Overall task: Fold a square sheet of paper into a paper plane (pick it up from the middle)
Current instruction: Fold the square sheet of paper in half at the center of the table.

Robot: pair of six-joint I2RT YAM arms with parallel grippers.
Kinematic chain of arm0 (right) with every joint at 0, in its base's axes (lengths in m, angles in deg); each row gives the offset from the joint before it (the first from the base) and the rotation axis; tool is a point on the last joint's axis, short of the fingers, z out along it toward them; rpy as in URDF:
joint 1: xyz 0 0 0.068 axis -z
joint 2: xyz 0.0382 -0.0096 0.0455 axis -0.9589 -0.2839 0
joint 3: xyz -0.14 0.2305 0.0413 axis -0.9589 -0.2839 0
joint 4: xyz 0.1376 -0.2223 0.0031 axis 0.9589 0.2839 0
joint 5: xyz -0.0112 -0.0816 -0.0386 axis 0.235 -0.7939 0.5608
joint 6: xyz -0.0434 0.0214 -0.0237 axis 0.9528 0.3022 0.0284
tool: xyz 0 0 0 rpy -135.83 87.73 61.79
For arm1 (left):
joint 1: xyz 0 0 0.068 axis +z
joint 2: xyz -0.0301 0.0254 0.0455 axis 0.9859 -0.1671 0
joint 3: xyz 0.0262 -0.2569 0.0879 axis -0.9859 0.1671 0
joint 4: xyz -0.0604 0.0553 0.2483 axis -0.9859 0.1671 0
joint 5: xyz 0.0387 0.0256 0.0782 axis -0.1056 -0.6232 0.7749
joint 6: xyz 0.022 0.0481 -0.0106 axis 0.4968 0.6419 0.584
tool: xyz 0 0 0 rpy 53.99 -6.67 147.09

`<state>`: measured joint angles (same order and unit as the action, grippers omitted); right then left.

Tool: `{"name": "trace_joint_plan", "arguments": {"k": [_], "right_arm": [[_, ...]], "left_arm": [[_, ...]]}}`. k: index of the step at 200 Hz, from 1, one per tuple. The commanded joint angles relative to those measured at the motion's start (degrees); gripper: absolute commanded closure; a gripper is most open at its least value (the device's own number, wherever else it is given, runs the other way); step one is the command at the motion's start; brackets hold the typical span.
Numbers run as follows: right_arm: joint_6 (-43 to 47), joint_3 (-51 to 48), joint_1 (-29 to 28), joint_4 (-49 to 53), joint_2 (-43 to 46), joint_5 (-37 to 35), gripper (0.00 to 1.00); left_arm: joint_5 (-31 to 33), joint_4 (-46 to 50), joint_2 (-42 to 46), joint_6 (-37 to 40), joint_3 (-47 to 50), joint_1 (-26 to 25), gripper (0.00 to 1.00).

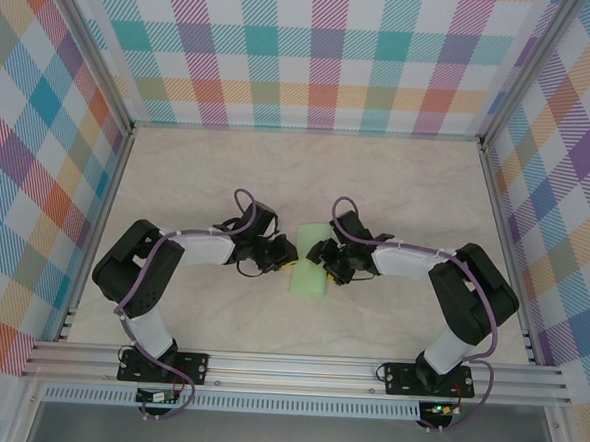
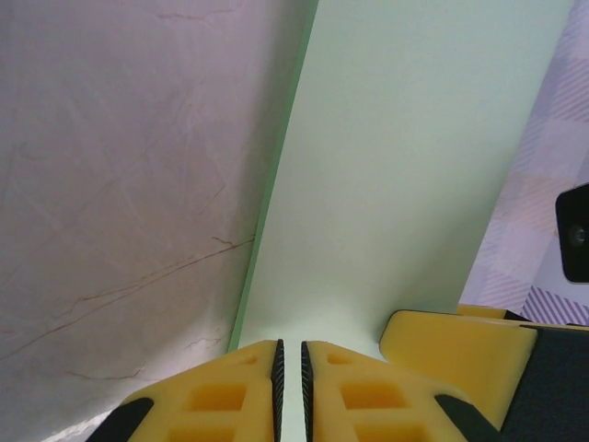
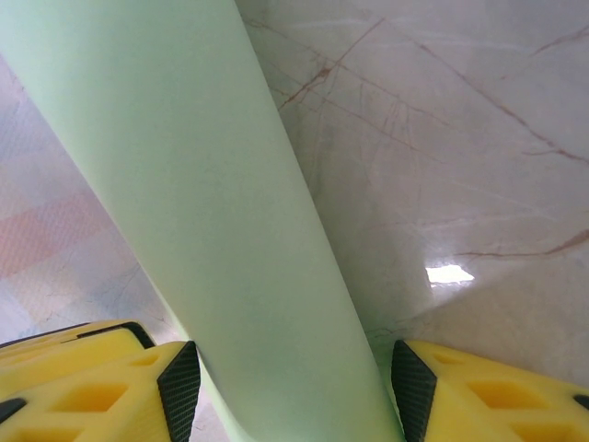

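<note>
- At the middle of the table (image 1: 397, 187), in the top view, the square sheet of paper (image 1: 310, 267) is lying as a narrow pale green strip running away from the arm bases, between the two wrists.
- The left gripper (image 1: 285, 256) is reaching in from the left and meeting the sheet's left edge; the right gripper (image 1: 320, 255) is reaching in from the right and sitting over the sheet's right side.
- Both arms are bending inward at the elbow, so the two grippers are facing each other close together across the paper.
- On the left wrist camera, the left gripper's yellow fingers (image 2: 221, 396) are standing almost together, with only a thin slit between the black pads, and the green paper is running into that slit, but this gripper is not yet clamping the sheet.
- Beyond those fingers the sheet (image 2: 405, 166) is rising as a smooth, tilted surface, with the marbled table to its left.
- A yellow finger (image 2: 456, 350) of the other gripper is showing just right of the left one, beside the paper.
- On the right wrist camera, the right gripper's pads (image 3: 179, 378) are standing wide apart, straddling a rounded, uncreased curve of the sheet (image 3: 212, 184).
- The paper is brushing the left pad, while a sliver of table is showing before the right pad.
</note>
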<state>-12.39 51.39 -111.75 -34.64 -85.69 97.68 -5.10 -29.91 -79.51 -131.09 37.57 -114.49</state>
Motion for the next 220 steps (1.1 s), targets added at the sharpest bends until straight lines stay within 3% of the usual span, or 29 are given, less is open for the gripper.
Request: {"name": "trace_joint_plan", "arguments": {"k": [1, 101, 155, 176, 220], "right_arm": [[-0.4, 0.3, 0.2, 1.3, -0.7, 0.0, 0.39], [0.2, 1.4, 0.2, 2.6, 0.2, 0.3, 0.37], [8.2, 3.1, 3.0, 10.7, 6.7, 0.3, 0.18], [13.3, 4.4, 4.8, 15.1, 9.0, 0.5, 0.20], [21.5, 9.4, 6.2, 18.9, 5.1, 5.6, 0.38]], "left_arm": [[-0.9, -2.0, 1.2, -0.8, -0.7, -0.4, 0.84], [-0.3, 0.4, -4.3, 0.5, -2.9, -0.4, 0.86], [0.8, 3.8, -5.5, 3.1, -4.2, -0.4, 0.87], [0.7, 3.5, -5.5, 3.0, -4.1, -0.4, 0.87], [0.5, 3.6, -5.4, 3.1, -4.3, -0.4, 0.87]]}}
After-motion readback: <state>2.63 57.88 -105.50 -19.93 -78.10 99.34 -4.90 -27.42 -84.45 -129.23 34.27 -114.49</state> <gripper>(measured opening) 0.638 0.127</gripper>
